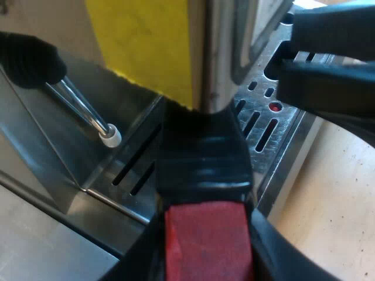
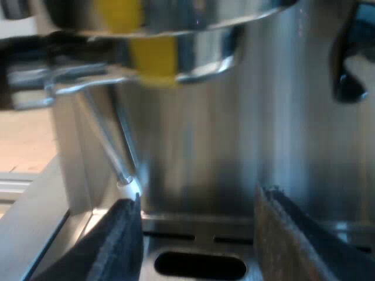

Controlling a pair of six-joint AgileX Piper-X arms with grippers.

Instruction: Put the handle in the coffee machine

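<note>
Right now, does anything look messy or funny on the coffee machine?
A yellow patch with a ragged edge sits on the espresso machine, above the handle my left gripper holds. Nothing looks spilled.

A pale tan tabletop (image 1: 337,205) is seen, dotted with small dark specks; it is evenly lit.

Handle (image 1: 202,158): dark and glossy, with a red end (image 1: 208,240). It is gripped at the red end by the left gripper (image 1: 208,263). Its far end joins a polished metal body (image 1: 220,58) above the drip tray (image 1: 263,126). Cannot tell whether it is locked in.

Machine (image 2: 234,146): brushed steel front, slotted tray, and a yellow patch (image 1: 146,41) by the chrome head (image 2: 176,35). The steam wand (image 1: 82,105) slants down, its white tip just above the tray.
</note>
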